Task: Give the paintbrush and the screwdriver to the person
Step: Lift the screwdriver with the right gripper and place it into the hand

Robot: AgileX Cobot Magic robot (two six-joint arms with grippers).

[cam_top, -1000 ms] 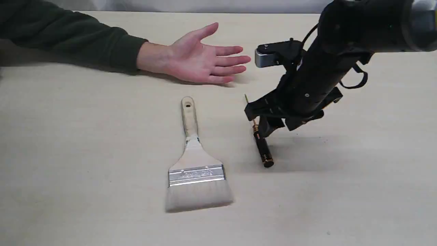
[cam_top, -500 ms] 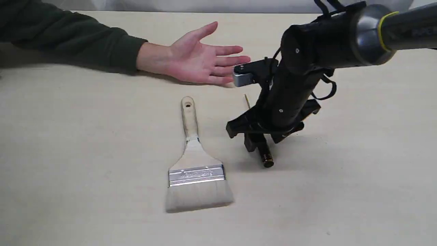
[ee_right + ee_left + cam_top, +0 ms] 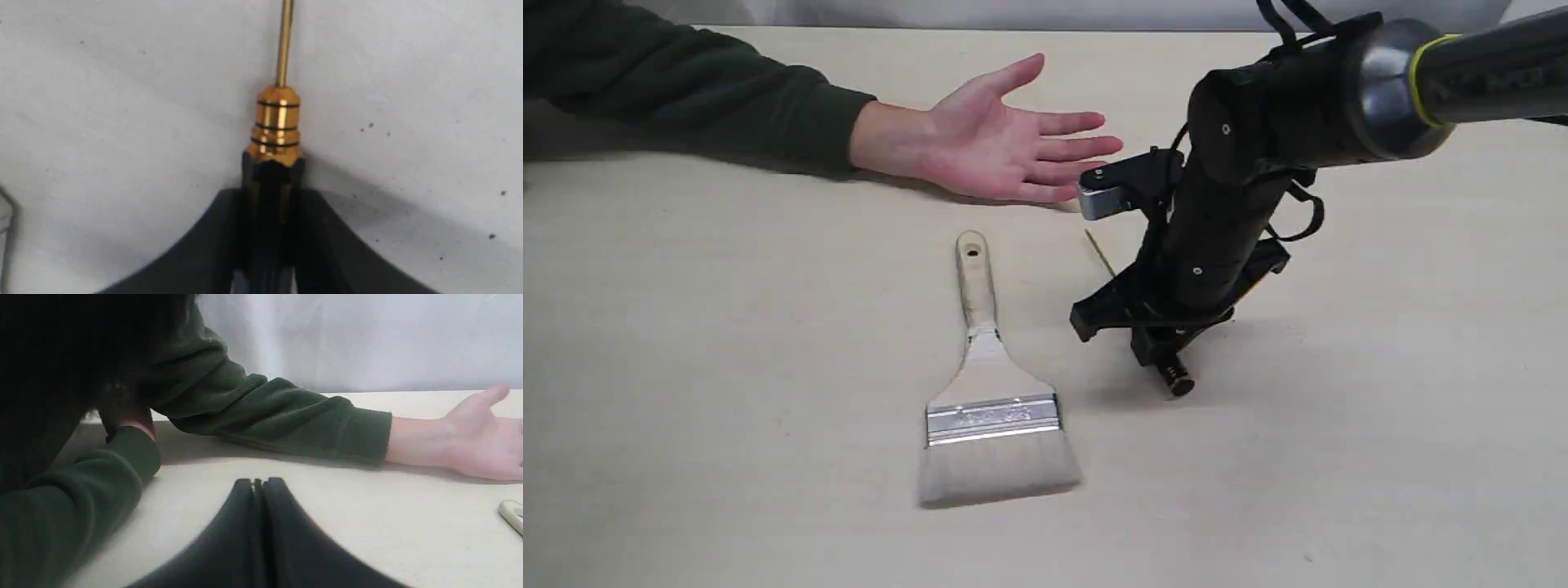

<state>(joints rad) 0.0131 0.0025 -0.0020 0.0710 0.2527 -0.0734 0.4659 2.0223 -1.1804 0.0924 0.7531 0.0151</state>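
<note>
My right gripper (image 3: 1156,347) is shut on the black handle of the screwdriver (image 3: 1176,380), close to the table. Its thin golden shaft (image 3: 1099,253) sticks out toward the person's hand. In the right wrist view the screwdriver (image 3: 274,130) sits pinched between my two black fingers, gold collar and shaft poking past them. The paintbrush (image 3: 988,392) lies flat at centre, handle toward the hand, bristles toward the near edge. The person's hand (image 3: 1005,139) rests palm up at the back; the hand (image 3: 482,441) also shows in the left wrist view. My left gripper (image 3: 257,482) is shut on nothing, away from both tools.
The person's dark green sleeve (image 3: 686,90) stretches across the back left of the beige table (image 3: 727,367). A second green-sleeved arm (image 3: 73,498) lies near my left gripper. The paintbrush handle's end (image 3: 512,512) peeks in beside it.
My right arm came down and swung left over the screwdriver, and its fingers closed on the handle. The screwdriver has turned, its shaft tip now further left. Brush and hand stayed put.
</note>
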